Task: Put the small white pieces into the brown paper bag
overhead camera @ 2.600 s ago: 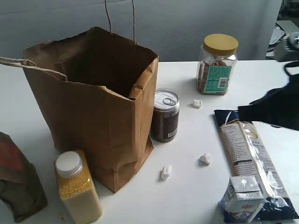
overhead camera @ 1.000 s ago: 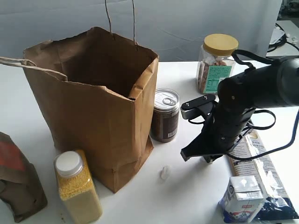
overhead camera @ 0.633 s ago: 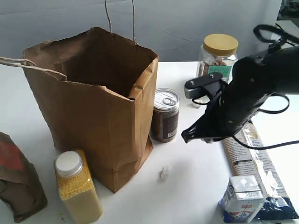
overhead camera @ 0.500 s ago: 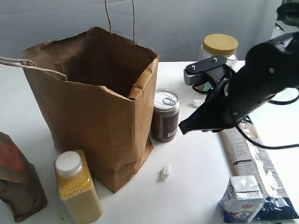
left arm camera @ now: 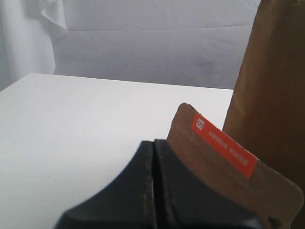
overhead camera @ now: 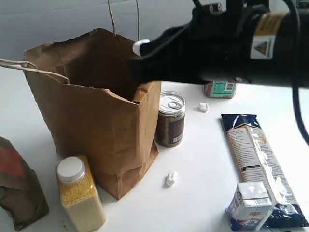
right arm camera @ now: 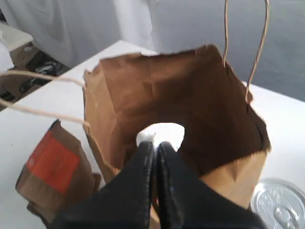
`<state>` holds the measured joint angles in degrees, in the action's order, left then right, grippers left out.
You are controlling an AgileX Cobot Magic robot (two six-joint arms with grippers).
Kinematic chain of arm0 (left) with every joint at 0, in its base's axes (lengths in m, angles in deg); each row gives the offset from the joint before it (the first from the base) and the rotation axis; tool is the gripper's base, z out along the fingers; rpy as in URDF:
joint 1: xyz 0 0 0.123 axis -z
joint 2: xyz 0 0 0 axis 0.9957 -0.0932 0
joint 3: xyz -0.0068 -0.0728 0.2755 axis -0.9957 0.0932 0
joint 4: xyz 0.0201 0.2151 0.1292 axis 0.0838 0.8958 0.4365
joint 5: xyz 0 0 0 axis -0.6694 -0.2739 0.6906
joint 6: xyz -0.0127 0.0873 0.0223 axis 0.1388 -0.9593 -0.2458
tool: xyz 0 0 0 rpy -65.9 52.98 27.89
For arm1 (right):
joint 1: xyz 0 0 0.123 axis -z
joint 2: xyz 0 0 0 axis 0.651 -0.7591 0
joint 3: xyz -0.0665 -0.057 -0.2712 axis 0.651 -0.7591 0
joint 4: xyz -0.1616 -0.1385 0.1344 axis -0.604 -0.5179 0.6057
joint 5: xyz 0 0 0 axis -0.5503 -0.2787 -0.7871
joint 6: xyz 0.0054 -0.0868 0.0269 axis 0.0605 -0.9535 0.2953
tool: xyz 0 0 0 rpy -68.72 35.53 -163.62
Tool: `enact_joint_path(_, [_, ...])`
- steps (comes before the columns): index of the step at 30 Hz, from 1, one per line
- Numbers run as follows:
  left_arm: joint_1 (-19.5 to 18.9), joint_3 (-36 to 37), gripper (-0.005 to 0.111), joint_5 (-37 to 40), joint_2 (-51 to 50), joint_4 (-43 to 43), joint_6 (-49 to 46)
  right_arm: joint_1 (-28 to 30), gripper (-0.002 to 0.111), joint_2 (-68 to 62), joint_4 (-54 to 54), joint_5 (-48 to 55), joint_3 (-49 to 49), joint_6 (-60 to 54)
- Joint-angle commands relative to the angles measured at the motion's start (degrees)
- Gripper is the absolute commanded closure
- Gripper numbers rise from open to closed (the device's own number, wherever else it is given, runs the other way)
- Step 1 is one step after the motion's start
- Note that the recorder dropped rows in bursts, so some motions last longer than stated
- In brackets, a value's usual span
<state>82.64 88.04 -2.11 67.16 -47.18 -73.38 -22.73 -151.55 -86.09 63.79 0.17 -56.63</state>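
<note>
Above brown paper bag (right arm camera: 119,86) mouth: right gripper (right arm camera: 156,144) pinching white piece (right arm camera: 164,132); left gripper (left arm camera: 153,143) pressed together.

soft even light, no hard shadows, just faint ones on the desk (overhead camera: 203,159) at the base of the brown paper bag (overhead camera: 96,135). white desk near clipping. bag interior dark. right arm (overhead camera: 227,43) close to the lens, underexposed, slightly soft. left tool (left arm camera: 153,143) and right tool (right arm camera: 155,147) black, out of focus; white piece (right arm camera: 162,134) blown out.

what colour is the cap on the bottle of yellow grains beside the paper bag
White; the cap shows best in the exterior view.
</note>
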Motion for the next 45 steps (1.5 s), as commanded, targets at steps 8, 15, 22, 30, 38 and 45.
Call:
enact_joint_path(8, [0.3,0.2,0.107,-0.2,0.2,-0.4,0.3,0.2,0.088,-24.8,-6.4,16.6,28.3,4.2])
enact_joint_path(15, [0.3,0.2,0.107,-0.2,0.2,-0.4,0.3,0.1,0.063,-27.4,-11.0,21.9,31.8,8.9])
enact_joint_path(22, [0.3,0.2,0.107,-0.2,0.2,-0.4,0.3,-3.4,0.079,-20.2,-15.4,34.5,29.2,15.1])
enact_joint_path(30, [0.3,0.2,0.107,-0.2,0.2,-0.4,0.3,-5.6,0.108,-8.5,-14.9,32.8,14.6,18.9])
enact_joint_path(38, [0.3,0.2,0.107,-0.2,0.2,-0.4,0.3,-5.2,0.108,-9.6,-8.9,25.5,-0.1,19.0])
enact_joint_path(45, [0.3,0.2,0.107,-0.2,0.2,-0.4,0.3,-1.9,0.103,-17.2,-7.0,20.7,-5.1,17.8])
